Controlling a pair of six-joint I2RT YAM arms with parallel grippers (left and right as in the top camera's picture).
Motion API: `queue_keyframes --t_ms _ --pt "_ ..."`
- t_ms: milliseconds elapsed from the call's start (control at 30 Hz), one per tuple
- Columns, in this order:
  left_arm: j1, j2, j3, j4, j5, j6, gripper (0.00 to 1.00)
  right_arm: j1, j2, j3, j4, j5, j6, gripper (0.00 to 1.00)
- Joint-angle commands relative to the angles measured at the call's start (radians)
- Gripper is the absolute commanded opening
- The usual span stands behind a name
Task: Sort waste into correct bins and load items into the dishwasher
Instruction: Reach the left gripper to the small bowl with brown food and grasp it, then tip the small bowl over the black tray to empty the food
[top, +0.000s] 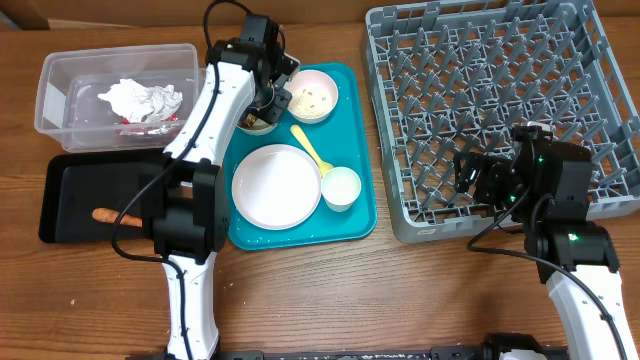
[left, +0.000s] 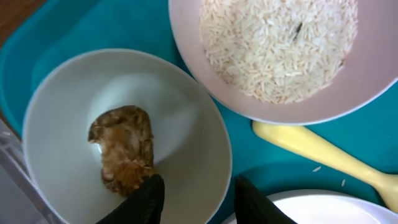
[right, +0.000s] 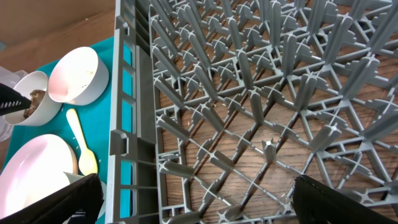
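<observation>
My left gripper (top: 262, 108) (left: 196, 186) is closing over the teal tray. Its fingers straddle the near rim of a white bowl (left: 68, 106) (top: 256, 125), one finger inside beside the brown lump (left: 121, 146). A pale-pink bowl (top: 312, 94) (left: 186, 62) holds white rice (left: 280, 43). A yellow spoon (top: 312, 148) (left: 311, 152), a round plate (top: 277, 186) and a small white cup (top: 340, 187) lie nearby. The clear tub (top: 60, 80) holds a crumpled napkin (top: 140, 98) and red wrapper (top: 135, 122). The black tray (top: 70, 200) holds an orange stick (top: 115, 216). My right gripper (top: 480, 175) (right: 199, 199) is open and empty over the grey rack (top: 500, 100) (right: 249, 93).
The teal serving tray (top: 355, 225) (left: 373, 124) lies between the bins and the rack. The rack has no dishes in it. Brown boxes stand behind the table. Bare wood runs along the table's front edge.
</observation>
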Motion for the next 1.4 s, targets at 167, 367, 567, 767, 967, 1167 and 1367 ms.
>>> queue_keyframes --t_ms 167,367,567,767,967,1167,1367 --pt "-0.003 -0.002 -0.14 0.063 0.048 0.022 0.27 0.0 0.002 0.021 0.006 0.007 -0.007 1.0" --pt "-0.004 -0.002 -0.096 0.065 -0.022 -0.062 0.04 0.0 0.002 0.021 0.01 0.007 -0.007 1.0" --pt "-0.006 -0.004 0.339 -0.269 -0.052 -0.146 0.04 0.0 0.002 0.021 0.01 0.006 -0.007 1.0" --pt "-0.003 -0.004 0.762 -0.66 -0.046 -0.262 0.04 0.0 0.002 0.021 0.01 0.006 -0.006 1.0" --pt "0.001 -0.209 0.52 -0.66 0.013 -0.359 0.04 0.0 0.001 0.021 -0.018 -0.013 -0.003 1.0" --pt "0.153 -0.502 -0.044 -0.585 -0.002 -0.362 0.04 0.0 0.001 0.021 -0.032 -0.013 -0.003 1.0" --pt "0.587 -0.576 -0.636 -0.153 0.612 -0.085 0.04 0.0 0.001 0.021 -0.037 -0.013 -0.003 1.0"
